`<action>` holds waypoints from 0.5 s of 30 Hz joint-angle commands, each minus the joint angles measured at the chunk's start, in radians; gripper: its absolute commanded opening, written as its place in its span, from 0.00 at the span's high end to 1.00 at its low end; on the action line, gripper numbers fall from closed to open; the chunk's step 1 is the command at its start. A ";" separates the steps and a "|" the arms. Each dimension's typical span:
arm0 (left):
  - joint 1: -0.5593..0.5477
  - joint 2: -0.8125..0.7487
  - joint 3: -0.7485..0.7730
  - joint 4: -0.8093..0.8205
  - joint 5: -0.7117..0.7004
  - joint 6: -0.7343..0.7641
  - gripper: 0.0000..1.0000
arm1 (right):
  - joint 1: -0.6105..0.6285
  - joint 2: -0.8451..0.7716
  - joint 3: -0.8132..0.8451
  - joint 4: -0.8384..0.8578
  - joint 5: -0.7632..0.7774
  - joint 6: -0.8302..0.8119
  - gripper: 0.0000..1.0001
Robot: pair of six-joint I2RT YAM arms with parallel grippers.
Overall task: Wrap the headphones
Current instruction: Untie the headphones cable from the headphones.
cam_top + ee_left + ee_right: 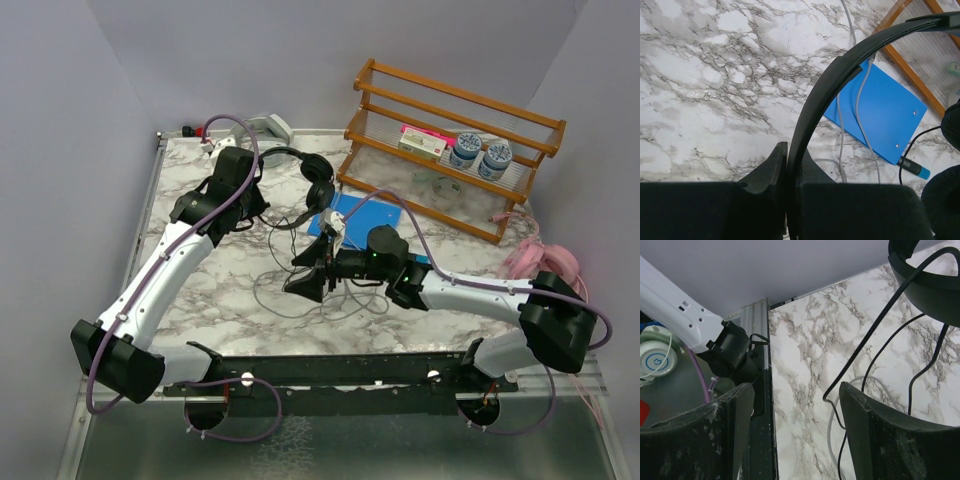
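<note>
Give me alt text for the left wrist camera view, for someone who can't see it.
The left claw is shut on the thin headband of the black headphones, and the band arcs up to the right above a marble table. Behind it a grey cable crosses a blue card, with a wooden rack corner at top right.

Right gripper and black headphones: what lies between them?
Marble table crossed by the thin black cable of the headphones and a grey cable, in the right wrist view.
</note>
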 commanded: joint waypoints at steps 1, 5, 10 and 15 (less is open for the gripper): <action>0.002 -0.033 0.001 0.021 0.042 -0.034 1.00 | 0.020 0.064 0.004 0.156 0.110 0.031 0.25; 0.002 -0.032 -0.002 0.021 0.040 -0.036 1.00 | 0.022 0.150 0.022 0.235 0.116 0.060 0.52; 0.005 -0.030 -0.013 0.021 -0.014 -0.028 1.00 | 0.027 0.134 0.057 0.204 0.020 0.122 0.99; 0.012 0.007 -0.061 0.039 -0.086 -0.029 1.00 | 0.028 -0.005 0.127 0.002 -0.063 0.157 1.00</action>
